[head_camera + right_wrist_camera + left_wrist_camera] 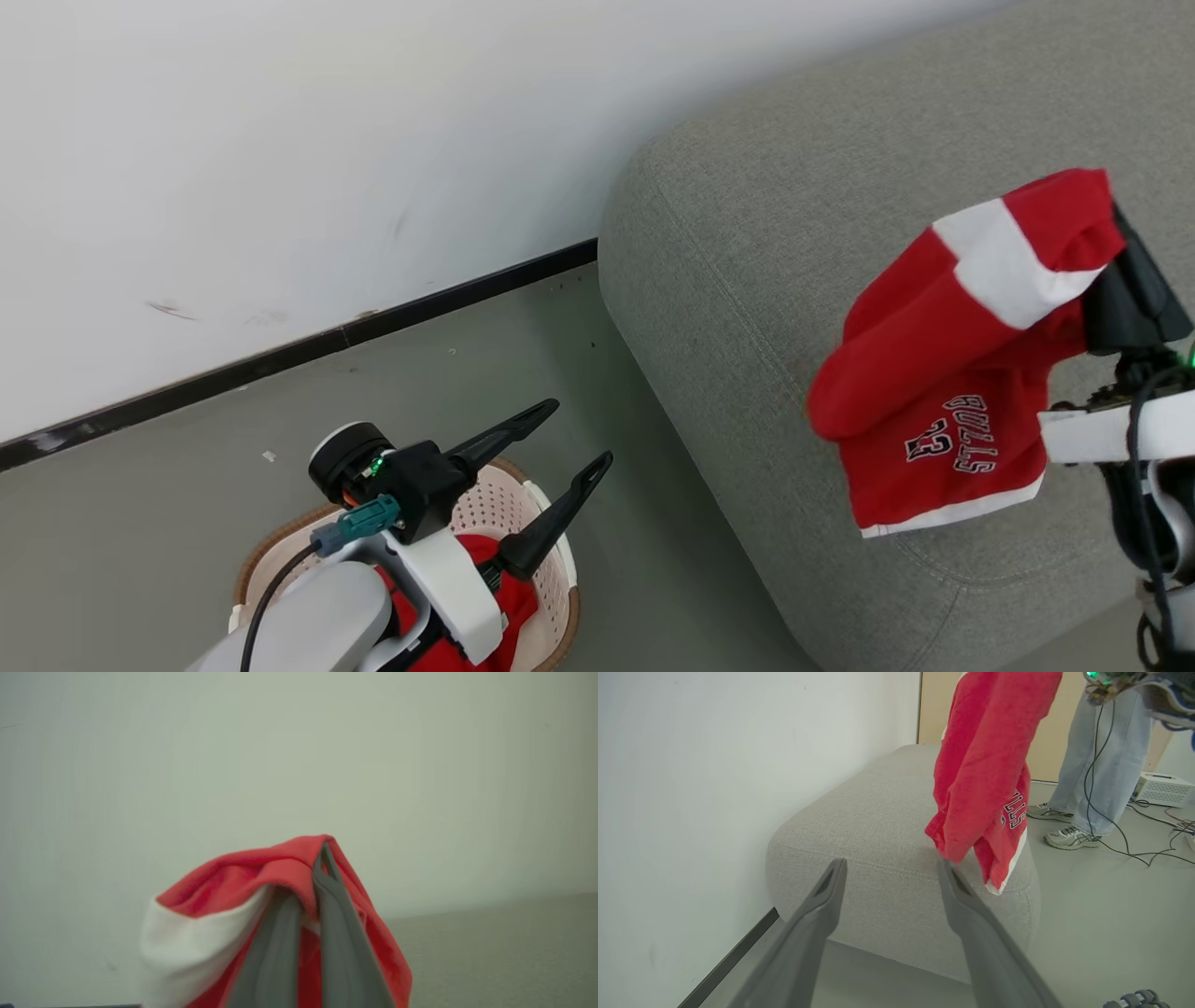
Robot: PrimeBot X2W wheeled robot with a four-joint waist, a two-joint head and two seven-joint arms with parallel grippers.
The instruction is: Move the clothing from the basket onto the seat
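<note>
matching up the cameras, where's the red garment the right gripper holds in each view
Head view: garment at the right, hanging over the seat.
Left wrist view: garment at top centre, dangling above the seat.
Right wrist view: garment at bottom centre, pinched in the right gripper.
Shared landmark: the grey seat, under the garment in the head and left wrist views.

Red garment (934,392), white-banded with "BULLS" lettering, hangs bunched over the grey-green seat (747,233), hem near the cushion top; contact cannot be determined. More red clothing (513,602) lies in the cream perforated basket (485,511), apart from the seat.
</note>
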